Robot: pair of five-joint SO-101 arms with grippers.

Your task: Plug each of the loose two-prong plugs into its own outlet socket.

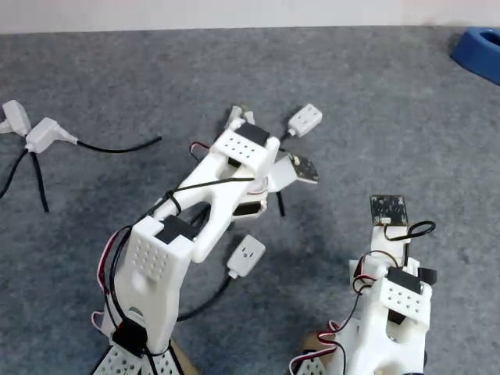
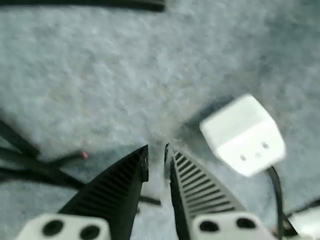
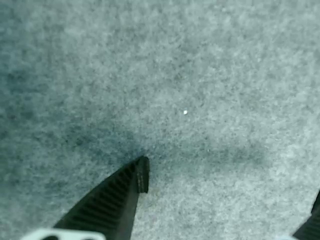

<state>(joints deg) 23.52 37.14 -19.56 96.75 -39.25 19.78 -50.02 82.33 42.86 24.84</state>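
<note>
Plugs (image 1: 48,134) lie loose at the left of the mat (image 1: 375,94), well apart from both sockets (image 1: 305,119). Left gripper (image 2: 156,150), all but closed and empty, sits just beside one socket, perhaps to steady it. Right gripper (image 3: 230,187) hangs wide open over bare mat, holding nothing.

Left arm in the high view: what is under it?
A black cord from the white outlet socket beside the left arm runs under it and is lost there. Grey mat shows on both sides. What lies directly beneath the arm's body is covered.
</note>
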